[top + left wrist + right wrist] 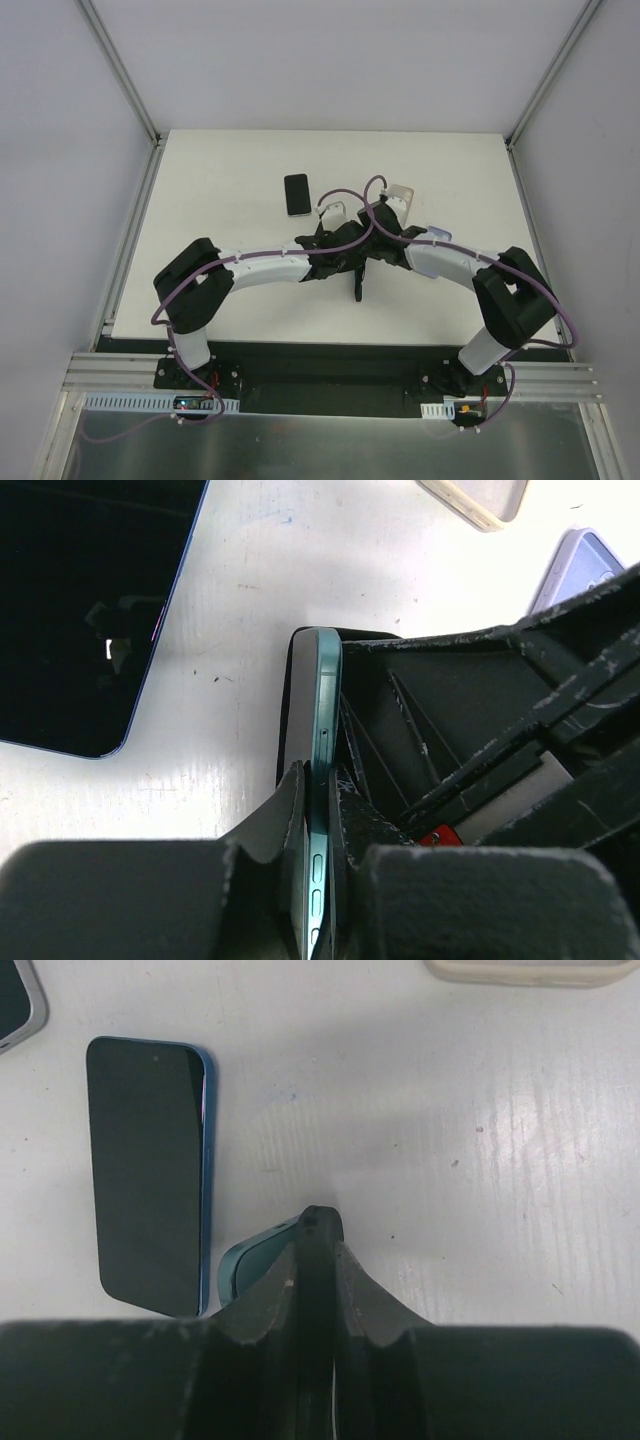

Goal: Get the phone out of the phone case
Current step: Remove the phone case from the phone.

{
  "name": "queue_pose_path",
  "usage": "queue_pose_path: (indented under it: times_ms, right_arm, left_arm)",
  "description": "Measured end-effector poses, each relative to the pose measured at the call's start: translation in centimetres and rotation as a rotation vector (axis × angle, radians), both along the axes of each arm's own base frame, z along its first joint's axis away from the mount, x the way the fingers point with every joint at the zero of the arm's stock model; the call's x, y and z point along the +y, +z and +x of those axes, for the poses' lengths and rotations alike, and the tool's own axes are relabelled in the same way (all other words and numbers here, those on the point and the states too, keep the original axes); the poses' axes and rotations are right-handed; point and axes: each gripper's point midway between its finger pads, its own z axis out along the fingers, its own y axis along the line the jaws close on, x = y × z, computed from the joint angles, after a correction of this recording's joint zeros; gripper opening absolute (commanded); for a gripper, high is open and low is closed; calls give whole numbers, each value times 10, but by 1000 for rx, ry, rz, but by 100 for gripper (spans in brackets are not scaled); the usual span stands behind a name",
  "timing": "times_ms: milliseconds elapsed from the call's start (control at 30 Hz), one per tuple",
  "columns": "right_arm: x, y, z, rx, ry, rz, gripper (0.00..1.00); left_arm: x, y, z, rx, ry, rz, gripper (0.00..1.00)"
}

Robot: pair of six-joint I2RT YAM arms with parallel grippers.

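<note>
Left wrist view: teal-edged phone [325,680] on edge over the tabletop [240,630] — clenched in the left end effector [318,780]. Right end effector [320,1260] pinched shut on the black case [319,1218] rim alongside. Second dark-screened phone [150,1170] flat nearby.

Overhead view, close wrist views sharing table [220,180]

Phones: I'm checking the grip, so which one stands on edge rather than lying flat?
The teal phone, pinched on edge in the left gripper, its black case in the right gripper. The blue-rimmed phone lies flat, screen up, on the table.
</note>
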Motion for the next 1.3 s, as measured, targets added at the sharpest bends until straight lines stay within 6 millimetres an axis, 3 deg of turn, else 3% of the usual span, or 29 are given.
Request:
queue_pose_path:
  times_ms: [1300]
  right_arm:
    - [4, 4, -29, 53, 93, 169, 1]
  left_arm:
    - [12, 7, -24, 152, -74, -237, 0]
